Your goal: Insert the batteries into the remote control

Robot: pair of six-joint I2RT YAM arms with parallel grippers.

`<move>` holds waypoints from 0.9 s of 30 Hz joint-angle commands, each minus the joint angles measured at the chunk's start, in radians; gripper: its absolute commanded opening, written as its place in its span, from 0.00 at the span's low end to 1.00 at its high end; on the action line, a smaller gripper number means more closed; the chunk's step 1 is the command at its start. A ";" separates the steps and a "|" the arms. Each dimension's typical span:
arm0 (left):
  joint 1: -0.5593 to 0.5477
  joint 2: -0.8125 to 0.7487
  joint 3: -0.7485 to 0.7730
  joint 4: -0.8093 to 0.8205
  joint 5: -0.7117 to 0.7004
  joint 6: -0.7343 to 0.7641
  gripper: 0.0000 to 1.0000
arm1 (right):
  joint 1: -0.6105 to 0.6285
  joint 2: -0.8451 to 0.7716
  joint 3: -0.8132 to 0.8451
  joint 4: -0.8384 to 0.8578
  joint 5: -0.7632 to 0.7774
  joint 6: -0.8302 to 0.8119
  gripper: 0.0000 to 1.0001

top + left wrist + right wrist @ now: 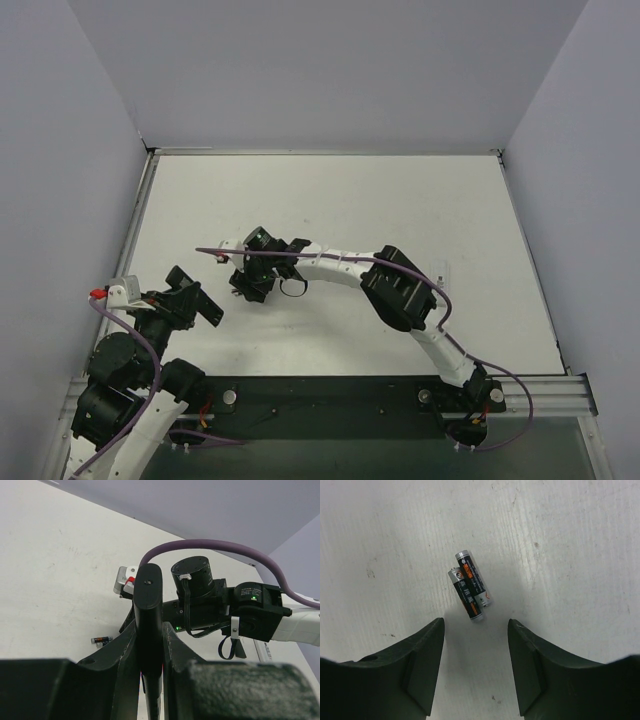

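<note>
Nearest to us, by the arm bases, the left claw is clamped on the remote control. It grips the dark slab low on its sides, so the rounded end stands up and away from the wrist. We cannot tell from these views which face carries the battery bay or whether it is uncovered.

Further out over the desk, the right claw hangs pointing down with its fingers well apart and nothing between them. Just beyond its fingertips lie the batteries, two of them flat on the desk, touching side by side and slightly staggered. Their long axes run almost straight away from the claw, leaning a little to one side. That puts them roughly square to the line along which the fingers close. They sit within the width of the gap but ahead of it, not yet between the fingers.

We judge that the right arm is plainly the nearer one for the pick. It would need to move forward and down so the fingers straddle a battery across its thin width. Because the two touch, closing on only one may be awkward, and the neighbour could roll.
</note>
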 commanded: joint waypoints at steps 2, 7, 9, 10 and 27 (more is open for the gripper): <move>0.002 -0.099 0.037 0.014 -0.014 0.012 0.00 | 0.017 0.037 0.062 -0.038 -0.026 -0.042 0.45; 0.002 -0.101 0.042 0.005 -0.016 0.015 0.00 | 0.017 0.051 0.072 -0.053 -0.018 -0.050 0.34; 0.002 -0.101 0.042 0.003 -0.016 0.013 0.00 | 0.017 0.039 0.049 -0.056 -0.011 -0.057 0.29; 0.001 -0.101 0.040 0.003 -0.014 0.013 0.00 | 0.017 0.033 0.038 -0.056 -0.006 -0.060 0.27; 0.002 -0.099 -0.001 0.043 0.004 -0.010 0.00 | 0.020 -0.111 -0.172 -0.099 0.046 -0.125 0.00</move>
